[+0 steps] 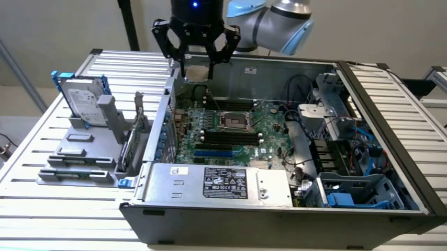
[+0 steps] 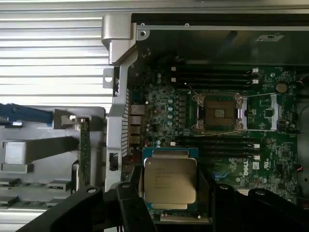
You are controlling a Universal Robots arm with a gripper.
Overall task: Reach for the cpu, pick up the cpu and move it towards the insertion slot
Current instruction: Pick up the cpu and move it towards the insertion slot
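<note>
The cpu (image 2: 170, 180), a flat square chip with a silvery top on a green edge, hangs between my gripper's black fingers (image 2: 129, 205). In the exterior view my gripper (image 1: 198, 70) is shut on the cpu (image 1: 198, 72), raised above the back left corner of the open computer case. The insertion slot (image 1: 236, 121) is a square socket with a shiny metal frame and dark centre, in the middle of the motherboard, lower down and towards the exterior view's right of the chip. In the wrist view the insertion slot (image 2: 218, 112) lies apart from the held chip.
A silver hard drive with a blue bracket (image 1: 85, 102) stands in a grey rack (image 1: 78, 159) at the exterior view's left. Long black memory slots (image 1: 227, 137) flank the socket. The power supply (image 1: 218, 183), cables (image 1: 328, 151) and case walls (image 1: 167, 104) surround the board.
</note>
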